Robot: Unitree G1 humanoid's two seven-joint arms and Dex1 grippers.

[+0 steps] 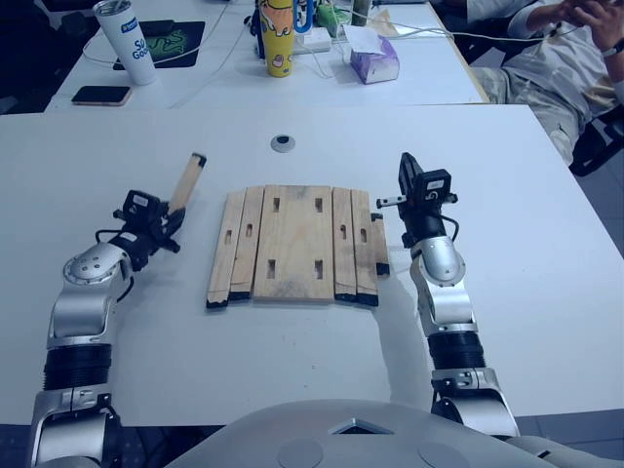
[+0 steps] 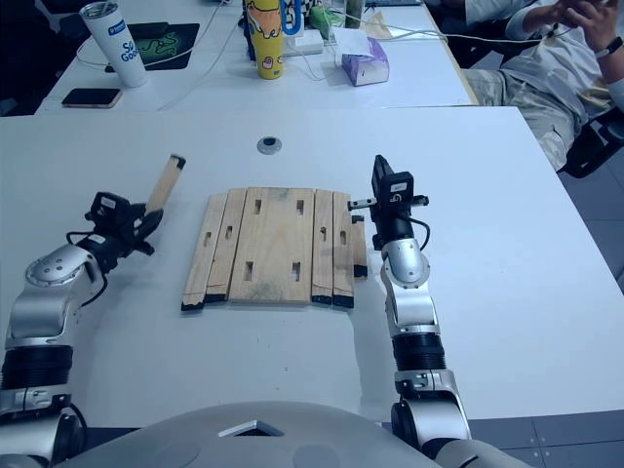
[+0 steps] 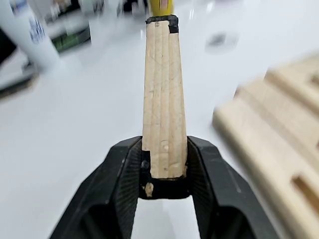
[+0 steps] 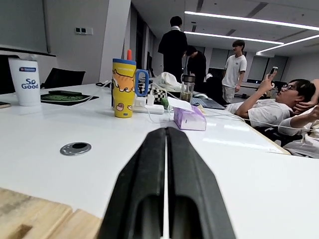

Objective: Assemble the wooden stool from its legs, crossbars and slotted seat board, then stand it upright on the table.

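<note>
1. Near edge first: the left arm is bent at the elbow, its forearm angling inward across the table [image 1: 546,253].
2. The left gripper [image 3: 164,149] is clamped on the lower end of a wooden crossbar [image 1: 185,183]. The crossbar slants away from it, black-capped tip farthest out.
3. The right forearm runs straight ahead from the near edge. The right gripper [image 1: 408,171] points toward the far side with its fingers [image 4: 144,164] pressed together and nothing between them.
4. Between the two arms, the seat board [image 1: 292,244] lies flat on the table. Slotted slats [image 1: 234,249] lie snug along both its sides, dark ends toward the robot.
5. The held crossbar is off to the left of that spread, apart from it.
6. Just beyond the board, there's a round grommet [image 1: 283,143].
7. On the far table sit a phone [image 1: 100,95], a white tumbler [image 1: 127,39], a yellow cup [image 1: 278,39] and a tissue box [image 1: 374,60].
</note>
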